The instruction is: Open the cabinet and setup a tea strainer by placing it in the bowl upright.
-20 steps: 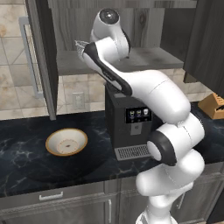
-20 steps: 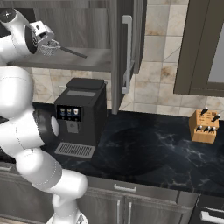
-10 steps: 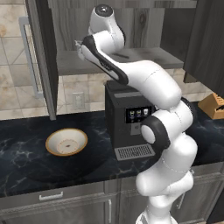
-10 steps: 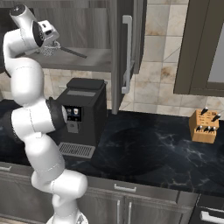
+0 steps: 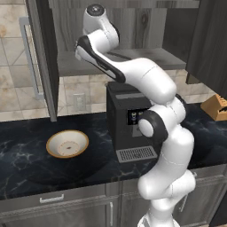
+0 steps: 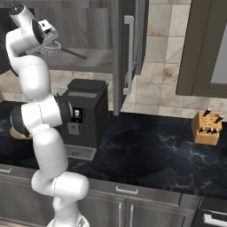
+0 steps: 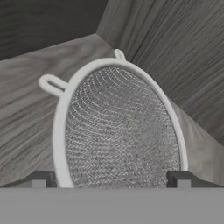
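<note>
A: Left base view first. What's different from a second ago?

B: The arm has straightened and reached deeper into the open cabinet (image 5: pixel 44 57). The elbow that hung out over the coffee machine (image 5: pixel 128 122) now stands higher and closer to the shelf. The bowl (image 5: pixel 67 144) sits on the bench (image 5: pixel 26 170), far below the tool and off toward the open door's side. It has not moved.

A: And from the right base view?

B: There the tool (image 6: pixel 49 41) is up at the cabinet shelf, right over the strainer (image 6: pixel 48 48). The strainer's dark handle runs along the shelf away from the tool, toward the other door. A second ago the tool hung a little back from the mesh; now it is on top of it. A knife block (image 6: pixel 206 127) stands on the bench, well apart and down to the far side.

A: Hand view?

B: The strainer's rim and mesh lie straight ahead of the tool, between its two tips (image 7: pixel 40 179), which stand wide apart on either side of the rim. Nothing is gripped. The strainer lies on the shelf, near the cabinet's back corner.

A: So what does that mean for the job?

B: I'd say the door step is done and the approach is nearly finished. Closing on the rim looks next, then the carry down to the bowl.
</note>
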